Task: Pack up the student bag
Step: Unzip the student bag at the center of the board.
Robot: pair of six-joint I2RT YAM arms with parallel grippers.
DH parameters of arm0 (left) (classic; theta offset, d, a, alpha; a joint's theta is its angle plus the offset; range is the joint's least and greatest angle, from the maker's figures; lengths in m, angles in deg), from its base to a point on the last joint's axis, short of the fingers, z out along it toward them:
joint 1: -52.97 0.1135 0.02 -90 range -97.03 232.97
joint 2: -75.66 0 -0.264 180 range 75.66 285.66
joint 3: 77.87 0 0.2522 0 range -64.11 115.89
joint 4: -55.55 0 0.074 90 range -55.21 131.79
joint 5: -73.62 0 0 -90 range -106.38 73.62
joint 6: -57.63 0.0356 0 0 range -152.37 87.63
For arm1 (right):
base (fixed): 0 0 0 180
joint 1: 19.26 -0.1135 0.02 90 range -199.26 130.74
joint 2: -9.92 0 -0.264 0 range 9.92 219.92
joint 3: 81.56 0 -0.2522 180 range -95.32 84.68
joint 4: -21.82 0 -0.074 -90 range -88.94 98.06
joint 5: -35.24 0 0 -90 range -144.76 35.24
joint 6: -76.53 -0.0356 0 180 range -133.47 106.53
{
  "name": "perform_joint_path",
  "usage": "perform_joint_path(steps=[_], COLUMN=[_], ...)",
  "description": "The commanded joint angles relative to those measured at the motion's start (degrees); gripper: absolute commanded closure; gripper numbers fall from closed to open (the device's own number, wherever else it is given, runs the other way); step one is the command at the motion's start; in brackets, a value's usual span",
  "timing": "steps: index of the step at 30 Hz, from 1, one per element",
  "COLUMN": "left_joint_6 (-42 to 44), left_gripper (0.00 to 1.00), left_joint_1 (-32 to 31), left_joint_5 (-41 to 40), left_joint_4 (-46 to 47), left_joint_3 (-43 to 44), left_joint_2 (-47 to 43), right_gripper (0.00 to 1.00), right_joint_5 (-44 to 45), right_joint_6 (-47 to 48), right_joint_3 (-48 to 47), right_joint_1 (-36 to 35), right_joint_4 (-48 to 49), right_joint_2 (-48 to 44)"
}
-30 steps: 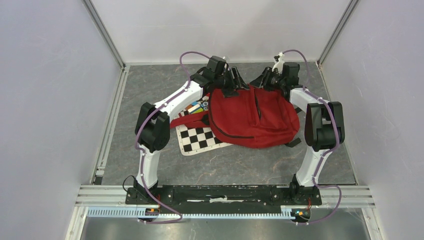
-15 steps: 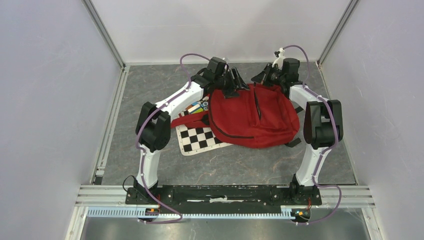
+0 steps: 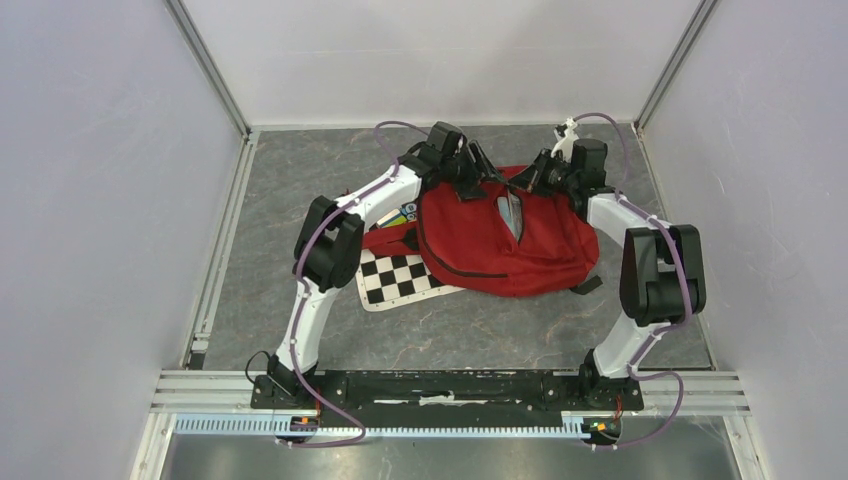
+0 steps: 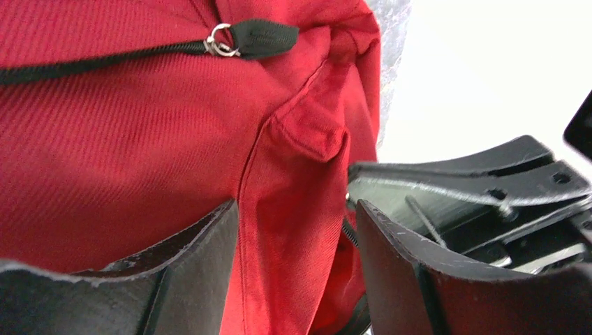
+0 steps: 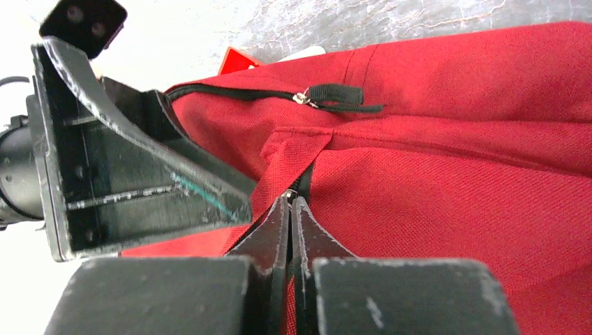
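Note:
The student bag (image 3: 480, 245), a red backpack, lies in the middle of the table with its top toward the far wall. A short grey slit (image 3: 512, 212) shows in its black zipper line. My left gripper (image 3: 480, 172) is at the bag's top edge, and a thick fold of red fabric (image 4: 293, 174) fills the space between its jaws. My right gripper (image 3: 536, 180) faces it from the right. Its jaws are pressed together on a small metal zipper pull (image 5: 290, 194) at their tips. A second zipper pull (image 5: 334, 95) lies loose above.
A black-and-white checkerboard card (image 3: 398, 278) lies partly under the bag's left side, with a red shoulder strap (image 3: 385, 240) across it. A black strap end (image 3: 588, 285) sticks out at the bag's right. Metal frame rails and pale walls enclose the grey table (image 3: 300, 200).
My right gripper has shut on the zipper pull. Both arms have shifted slightly right, the bag's top has bunched between them, and a grey slit now shows along the zipper.

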State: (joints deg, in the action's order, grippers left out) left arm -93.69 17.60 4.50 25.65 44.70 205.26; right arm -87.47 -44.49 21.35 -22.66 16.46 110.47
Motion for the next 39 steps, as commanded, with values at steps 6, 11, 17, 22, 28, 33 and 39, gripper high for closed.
perform_joint_path(steps=[6,11,17,22,28,33,39], left_joint_6=[-1.68,0.90,2.87,2.57,0.32,-0.33,-3.05], left_gripper=[0.30,0.35,0.61,0.81,0.95,0.98,0.98], left_joint_1=[-0.40,-0.82,-1.21,-1.27,-1.27,-1.27,-1.28], left_joint_5=[-2.27,-4.34,-6.08,-5.29,-6.80,-8.65,-11.63], left_joint_4=[0.99,-6.19,-9.26,-7.66,-2.91,-0.39,7.66], left_joint_3=[10.19,17.04,20.01,20.82,20.74,20.11,14.15], left_joint_2=[4.57,8.06,9.65,10.49,10.37,9.79,6.40], right_gripper=[1.00,1.00,1.00,1.00,1.00,1.00,1.00], right_joint_5=[0.10,-0.05,0.06,0.10,0.59,1.85,3.51], right_joint_6=[-2.99,-2.38,-0.27,2.16,3.81,4.12,4.57], right_joint_3=[3.20,3.42,3.22,2.21,2.18,4.47,7.97], right_joint_1=[-2.21,-2.89,-3.94,-4.57,-5.45,-5.65,-5.64], right_joint_4=[3.48,3.29,1.92,-0.74,-4.45,-5.91,-7.69], right_joint_2=[-4.79,-5.76,-5.93,-6.31,-8.70,-11.98,-16.25])
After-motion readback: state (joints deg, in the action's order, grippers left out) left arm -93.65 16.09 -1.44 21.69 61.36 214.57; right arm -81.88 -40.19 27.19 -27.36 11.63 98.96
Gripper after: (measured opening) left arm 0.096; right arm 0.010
